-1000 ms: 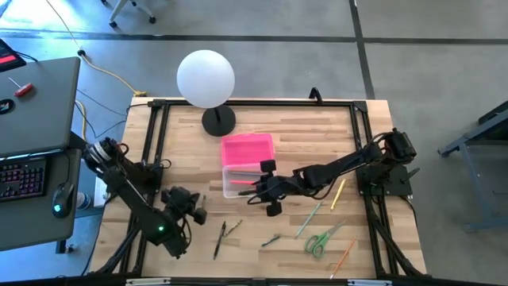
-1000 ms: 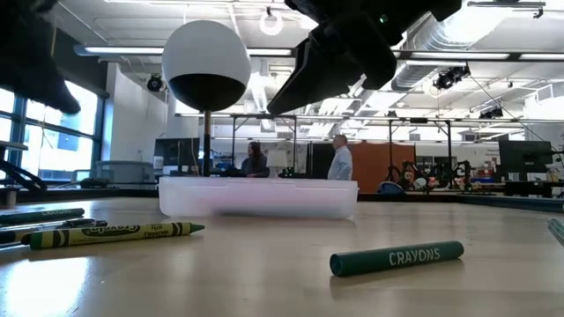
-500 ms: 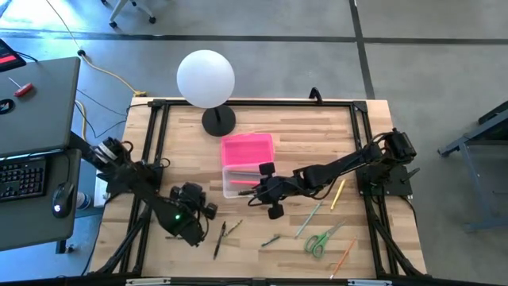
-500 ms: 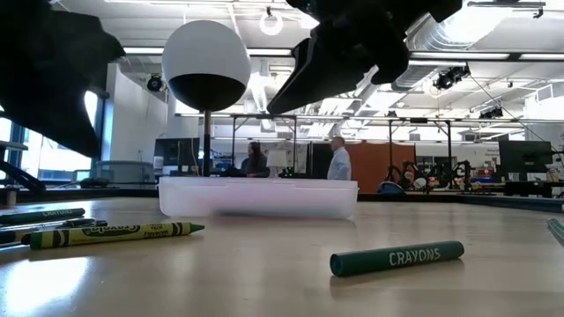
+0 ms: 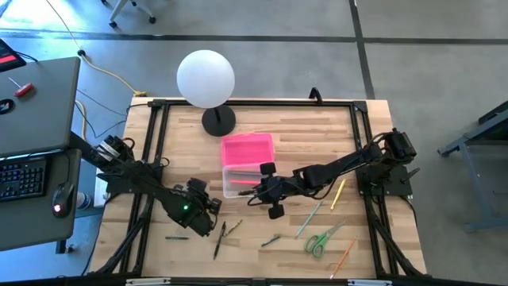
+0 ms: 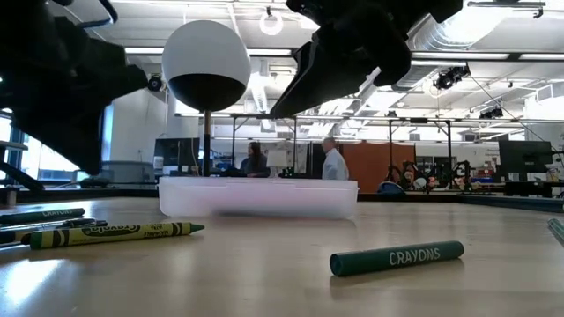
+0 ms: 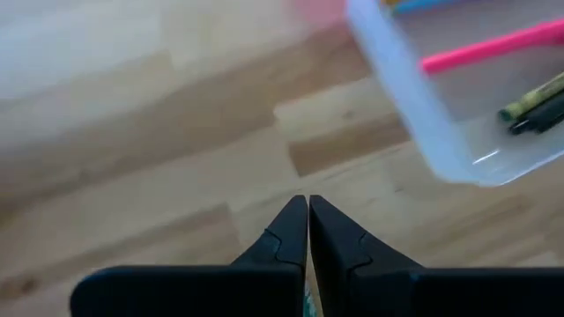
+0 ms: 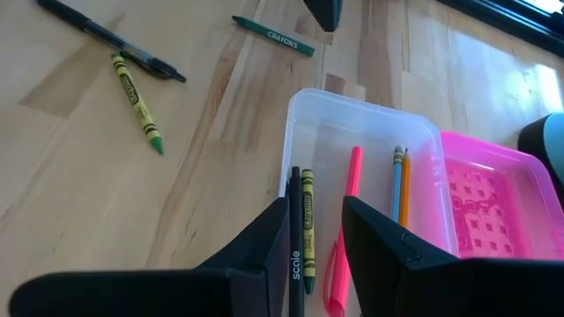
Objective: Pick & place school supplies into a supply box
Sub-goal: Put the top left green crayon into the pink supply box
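high view lets us see the table (image 5: 317,131), then the clear supply box (image 5: 238,183) in its middle beside its pink lid (image 5: 248,148). our right gripper (image 5: 255,193) hangs over the box, fingers apart, holding nothing. our left gripper (image 5: 211,208) sits nearby, pinched shut and empty. scissors (image 5: 321,240) lie apart.

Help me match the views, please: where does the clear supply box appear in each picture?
High view: clear supply box at table centre, just below the pink lid.
Low view: wide translucent tub, mid-frame.
Left wrist view: its corner, upper right.
Right wrist view: centre, beyond the fingers.
Shared landmark: the pink pen inside.
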Controlling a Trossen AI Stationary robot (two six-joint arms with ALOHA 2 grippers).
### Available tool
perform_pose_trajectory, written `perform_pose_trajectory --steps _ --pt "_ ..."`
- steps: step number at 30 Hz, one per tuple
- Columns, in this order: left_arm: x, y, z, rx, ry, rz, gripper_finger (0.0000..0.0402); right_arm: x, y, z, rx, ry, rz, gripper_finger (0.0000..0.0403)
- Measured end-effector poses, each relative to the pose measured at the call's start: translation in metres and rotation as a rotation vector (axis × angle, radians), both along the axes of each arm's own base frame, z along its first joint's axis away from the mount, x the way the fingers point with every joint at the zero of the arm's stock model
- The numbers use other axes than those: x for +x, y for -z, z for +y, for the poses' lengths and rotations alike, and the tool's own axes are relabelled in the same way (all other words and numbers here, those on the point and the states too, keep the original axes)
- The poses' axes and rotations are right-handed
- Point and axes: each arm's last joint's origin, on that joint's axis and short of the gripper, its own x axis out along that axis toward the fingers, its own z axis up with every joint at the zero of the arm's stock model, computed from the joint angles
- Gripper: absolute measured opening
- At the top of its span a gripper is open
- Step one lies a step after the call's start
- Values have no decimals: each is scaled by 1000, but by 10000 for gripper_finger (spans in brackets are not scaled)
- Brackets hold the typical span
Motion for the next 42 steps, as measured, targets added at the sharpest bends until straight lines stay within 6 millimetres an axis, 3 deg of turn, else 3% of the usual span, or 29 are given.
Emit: perform_pose_trajectory --steps 31,42 --pt "-1 1 1 -33 29 65 48 0 0 0 3 3 -1 87" --pt "1 1 0 -39 20 43 142 0 0 0 20 13 -1 87"
